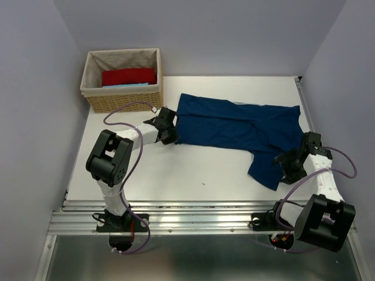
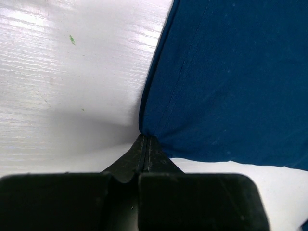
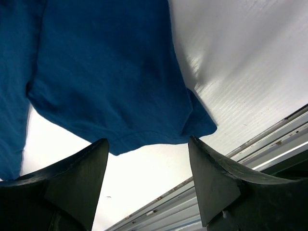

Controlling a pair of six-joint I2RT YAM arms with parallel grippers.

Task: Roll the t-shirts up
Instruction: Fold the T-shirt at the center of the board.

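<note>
shirt (image 1: pixel 234 126) is lying spread on the table (image 1: pixel 176 170), looking limp and light, likely sagging when lifted; left gripper (image 2: pixel 146 140) is pinching its hem, right gripper (image 3: pixel 147 142) is hovering, fingers apart, over a corner worth grabbing.

Matt navy cloth t-shirt (image 1: pixel 234 126), woven wicker basket (image 1: pixel 123 100), glossy white table (image 1: pixel 176 170)

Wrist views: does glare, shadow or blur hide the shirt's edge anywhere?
Left wrist: glare streaks the table upper left, soft shadow beside the shut fingers, navy t-shirt hem sharp. Right wrist: table glare near the shirt's corner; open fingers dark, hem clear.
</note>
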